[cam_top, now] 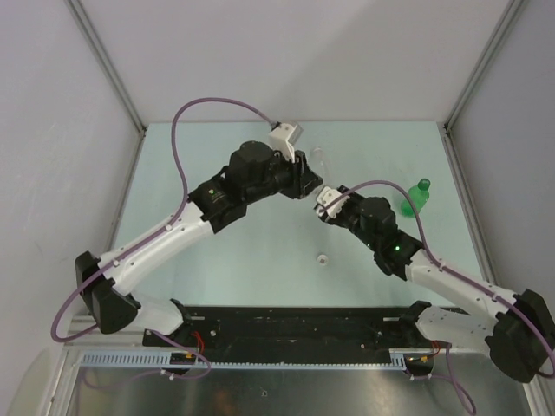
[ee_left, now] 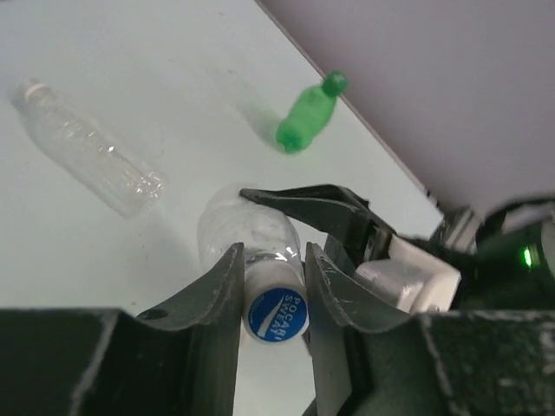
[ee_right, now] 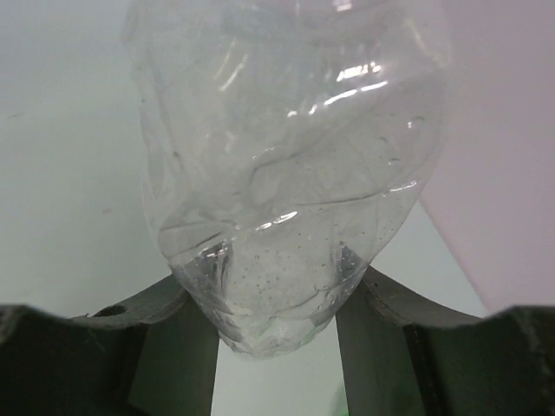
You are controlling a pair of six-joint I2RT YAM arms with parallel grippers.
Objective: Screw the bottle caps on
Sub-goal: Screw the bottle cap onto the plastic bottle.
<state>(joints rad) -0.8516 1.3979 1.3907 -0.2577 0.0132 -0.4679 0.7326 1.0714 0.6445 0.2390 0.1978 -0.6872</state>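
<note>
Near the middle of the table, seen from above, the two arms meet nose to nose. The left gripper comes in from 8 o'clock and the right gripper from 4 o'clock, with one clear bottle between them. The right gripper is clamped on that bottle's body, a finger pressed against each side. The left gripper is clenched on the white cap, printed blue on top, which sits on the bottle's neck. Each of its fingers touches a side of the cap.

The coming twist, as I judge it, turns on alignment. In the left wrist view the bottle's long axis runs from the cap at 6 o'clock away toward 11 o'clock, nearly along the wrist's own line but a little off it. A roll of the left wrist should drive the cap down its thread only if the right gripper keeps the body from spinning. The left arm is the one on the cap, and the right only steadies. Whether the thread has caught cannot be told.

From above, the green bottle lies at 3 o'clock of the grippers, with its dark green cap on its neck. A second clear bottle lies at 12 o'clock, and I cannot tell whether it is capped. A loose white cap rests at 6 o'clock, well apart from it.
</note>
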